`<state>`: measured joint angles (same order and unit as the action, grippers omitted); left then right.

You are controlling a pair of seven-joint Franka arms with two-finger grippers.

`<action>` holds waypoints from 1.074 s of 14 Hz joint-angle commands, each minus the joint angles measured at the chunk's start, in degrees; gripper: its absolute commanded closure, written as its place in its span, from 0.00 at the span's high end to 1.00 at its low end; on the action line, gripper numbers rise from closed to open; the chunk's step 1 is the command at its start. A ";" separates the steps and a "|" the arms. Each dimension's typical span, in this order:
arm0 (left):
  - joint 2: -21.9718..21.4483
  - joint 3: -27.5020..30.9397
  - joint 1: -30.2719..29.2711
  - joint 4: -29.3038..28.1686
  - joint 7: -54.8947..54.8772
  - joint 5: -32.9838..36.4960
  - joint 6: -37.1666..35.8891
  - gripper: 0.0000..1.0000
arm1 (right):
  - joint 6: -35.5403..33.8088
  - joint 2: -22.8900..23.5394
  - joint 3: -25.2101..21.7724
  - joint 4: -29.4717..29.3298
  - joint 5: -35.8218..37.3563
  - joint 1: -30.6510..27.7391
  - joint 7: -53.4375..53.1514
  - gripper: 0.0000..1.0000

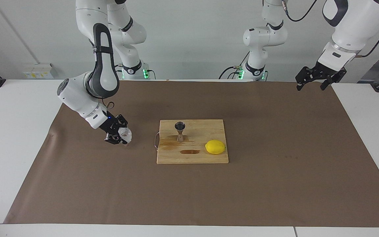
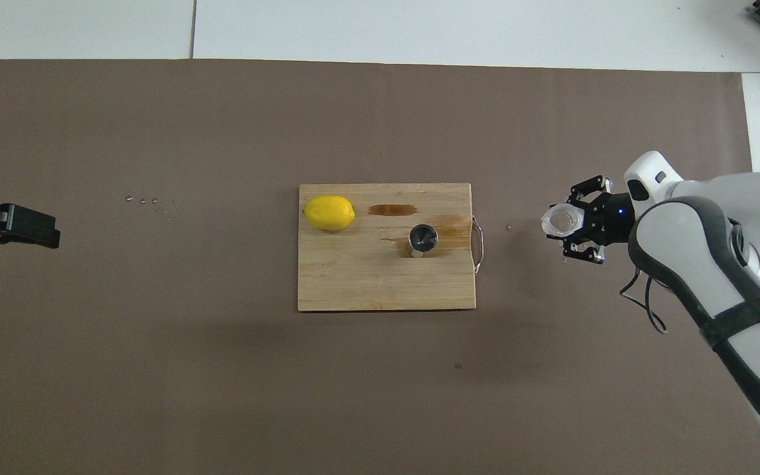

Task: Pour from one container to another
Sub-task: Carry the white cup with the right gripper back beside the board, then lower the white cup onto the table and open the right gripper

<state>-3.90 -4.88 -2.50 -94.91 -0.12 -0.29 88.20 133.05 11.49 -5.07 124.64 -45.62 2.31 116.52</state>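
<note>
Gripping the small clear bumpy glass cup (image 1: 125, 134) between its fingers, the right gripper (image 1: 118, 135) sits low over the brown paper mat (image 1: 275, 184), apparently near touching it. The shiny steel hourglass jigger (image 1: 180, 131) stands upright on the pale wooden cutting board (image 1: 192, 156), well apart from this gripper toward the left arm's end, with a yellow lemon (image 1: 215, 146) beside it. Wet stains already mark the board. The jigger's mouth is narrow, so a hasty tilt or a bump could spill or topple it. The left gripper (image 1: 319, 77) waits raised at its own end, jaws apart.
</note>
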 commanded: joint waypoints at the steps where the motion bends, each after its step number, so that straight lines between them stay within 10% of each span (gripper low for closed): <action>1: -0.41 -0.04 -0.14 -0.37 -0.14 0.99 -0.13 1.00 | 0.81 3.09 0.76 0.43 -6.74 -1.87 8.61 0.44; 3: -0.41 -0.04 -0.14 -0.37 -0.14 0.99 -0.13 1.00 | 0.72 4.33 0.76 0.35 -8.16 -1.96 10.13 0.54; 4: -0.41 -0.04 -0.14 -0.45 -0.14 0.99 -0.13 1.00 | 0.46 4.34 0.76 0.17 -8.17 -1.87 9.78 0.95; 5: -0.41 -0.04 -0.14 -0.37 -0.14 0.99 -0.13 1.00 | 0.28 4.07 0.76 0.08 -8.17 -1.61 9.52 1.00; 15: -0.41 -0.04 -0.14 -0.37 -0.14 0.99 -0.13 1.00 | -4.63 -6.91 0.50 -0.80 13.51 2.61 -31.12 1.00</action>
<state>-3.90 -4.88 -2.50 -94.91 -0.12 -0.29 88.20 130.17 6.90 -4.79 123.73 -37.72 4.56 95.72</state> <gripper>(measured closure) 0.000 0.000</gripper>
